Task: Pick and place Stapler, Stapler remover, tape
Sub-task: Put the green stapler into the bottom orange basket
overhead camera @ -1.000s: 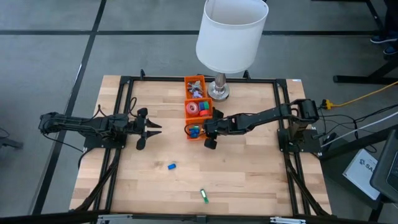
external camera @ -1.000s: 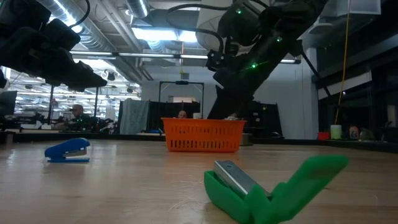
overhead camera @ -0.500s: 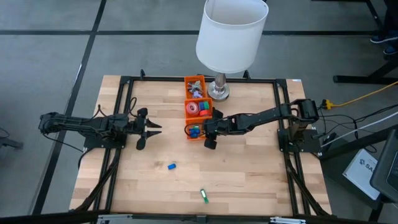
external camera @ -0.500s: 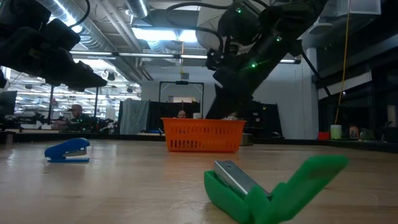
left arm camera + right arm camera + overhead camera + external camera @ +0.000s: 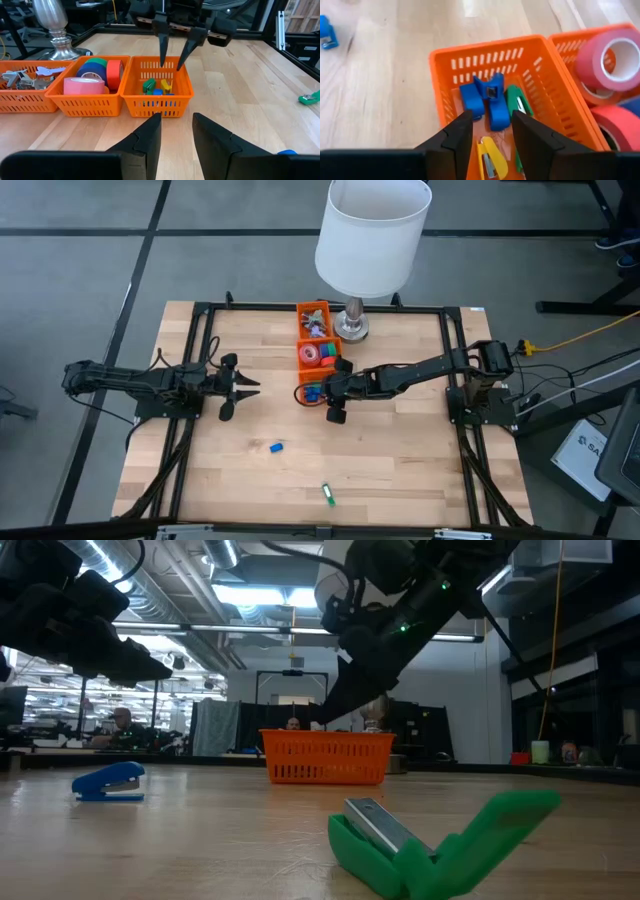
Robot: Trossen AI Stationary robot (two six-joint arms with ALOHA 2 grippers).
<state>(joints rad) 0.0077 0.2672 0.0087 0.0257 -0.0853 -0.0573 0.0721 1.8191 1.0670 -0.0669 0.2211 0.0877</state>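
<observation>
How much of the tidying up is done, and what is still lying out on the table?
Done: several small staplers lie in the nearest orange basket, and tape rolls fill the middle one. In hand: nothing; the right gripper hangs open and empty above the stapler basket. The left gripper waits open over the table's left side. Left: a blue stapler and a green stapler lie loose on the table.

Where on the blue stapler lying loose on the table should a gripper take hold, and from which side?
Grip the blue stapler at mid-body, jaws across its two long sides, coming straight down from above. It sits closed and upright on the table, long and narrow, nothing close beside it, so those sides are probably the easiest to pinch.
</observation>
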